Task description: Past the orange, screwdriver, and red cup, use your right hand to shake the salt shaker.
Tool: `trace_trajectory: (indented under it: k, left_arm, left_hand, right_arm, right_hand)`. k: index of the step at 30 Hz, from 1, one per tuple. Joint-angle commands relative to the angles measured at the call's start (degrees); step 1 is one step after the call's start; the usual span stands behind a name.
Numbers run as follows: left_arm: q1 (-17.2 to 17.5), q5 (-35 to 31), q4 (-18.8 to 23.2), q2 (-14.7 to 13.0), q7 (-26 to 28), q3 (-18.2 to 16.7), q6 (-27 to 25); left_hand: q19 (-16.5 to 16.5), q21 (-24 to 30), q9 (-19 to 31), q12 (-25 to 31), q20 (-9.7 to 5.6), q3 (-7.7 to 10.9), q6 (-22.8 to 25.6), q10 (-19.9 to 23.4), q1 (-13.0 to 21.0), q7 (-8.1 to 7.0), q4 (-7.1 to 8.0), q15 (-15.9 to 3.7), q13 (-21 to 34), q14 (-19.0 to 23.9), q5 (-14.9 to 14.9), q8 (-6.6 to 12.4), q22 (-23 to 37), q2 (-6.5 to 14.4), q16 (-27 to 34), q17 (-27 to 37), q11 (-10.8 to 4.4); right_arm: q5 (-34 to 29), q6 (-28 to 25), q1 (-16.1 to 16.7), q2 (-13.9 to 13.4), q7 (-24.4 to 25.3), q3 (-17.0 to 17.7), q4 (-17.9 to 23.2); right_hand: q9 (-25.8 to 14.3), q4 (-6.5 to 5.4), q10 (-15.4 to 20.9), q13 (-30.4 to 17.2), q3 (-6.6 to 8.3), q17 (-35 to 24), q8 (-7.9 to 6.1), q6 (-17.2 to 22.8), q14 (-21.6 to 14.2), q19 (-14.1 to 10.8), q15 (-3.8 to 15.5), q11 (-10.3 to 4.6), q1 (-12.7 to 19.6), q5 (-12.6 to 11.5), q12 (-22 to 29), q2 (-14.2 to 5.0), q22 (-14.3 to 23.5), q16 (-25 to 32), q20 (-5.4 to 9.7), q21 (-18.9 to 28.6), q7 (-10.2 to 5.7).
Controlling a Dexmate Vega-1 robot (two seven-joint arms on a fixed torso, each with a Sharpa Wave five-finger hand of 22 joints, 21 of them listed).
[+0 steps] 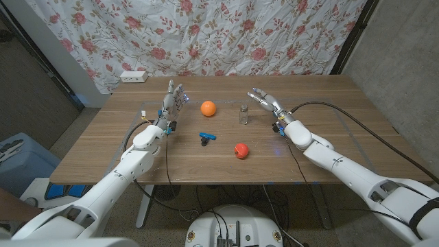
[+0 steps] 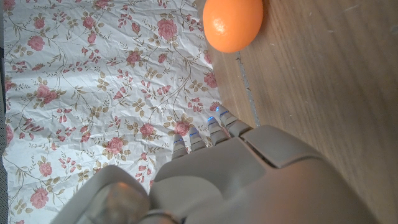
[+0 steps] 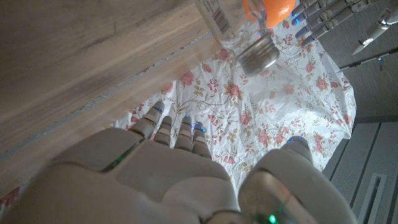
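Observation:
A clear salt shaker with a metal cap stands upright on the wooden table, past the middle; its capped end shows in the right wrist view. My right hand is open just to its right, fingers spread, a small gap between them. An orange lies left of the shaker and also appears in the left wrist view. A blue-handled screwdriver and a red cup on its side lie nearer the front. My left hand is open, fingers up, left of the orange.
A floral cloth hangs behind the table. A white power strip sits at the far left corner. Cables run from both arms over the table's front edge.

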State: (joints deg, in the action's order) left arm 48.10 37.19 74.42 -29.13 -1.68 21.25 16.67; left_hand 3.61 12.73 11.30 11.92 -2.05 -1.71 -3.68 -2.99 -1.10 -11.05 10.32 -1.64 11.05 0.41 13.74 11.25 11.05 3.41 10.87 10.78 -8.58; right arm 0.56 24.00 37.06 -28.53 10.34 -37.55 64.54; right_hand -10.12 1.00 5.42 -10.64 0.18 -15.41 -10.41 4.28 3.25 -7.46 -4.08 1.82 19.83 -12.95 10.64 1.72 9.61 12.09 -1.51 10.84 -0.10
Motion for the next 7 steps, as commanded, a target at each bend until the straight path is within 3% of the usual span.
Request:
trace_trajectory:
  k: [1,7]
  left_arm:
    - [0.00,0.00,0.00,0.00,0.00,0.00,0.00]
    - [0.00,0.00,0.00,0.01,0.00,0.00,0.01]
  left_hand:
    - [0.23,0.26,0.35,0.17,-1.36,-0.10,0.17,-0.05,-0.02,-0.41,0.36,-6.08,0.21,-0.02,0.42,0.27,0.27,5.79,0.28,0.34,-0.31]
    - [0.22,0.26,0.35,0.21,-1.38,-0.10,0.19,0.05,-0.01,-0.39,0.36,-6.10,0.21,0.00,0.42,0.27,0.27,5.79,0.29,0.34,-0.31]
  right_arm:
    - [5.96,-2.99,2.86,-0.16,-0.42,3.60,4.01]
    - [9.14,-6.18,4.94,-0.87,-0.39,5.41,7.58]
  right_hand:
    - [-0.15,-0.33,0.89,-0.13,-0.11,-0.08,-0.35,0.31,-0.39,-0.04,0.14,-0.15,-0.79,-0.29,0.35,-0.21,0.09,0.16,0.40,0.09,0.35]
    - [-0.11,-0.97,1.87,-0.04,-0.18,0.00,-0.47,0.71,-1.01,-0.39,0.05,-0.20,-1.89,-0.41,0.65,-0.95,0.08,0.44,0.34,0.18,0.44]
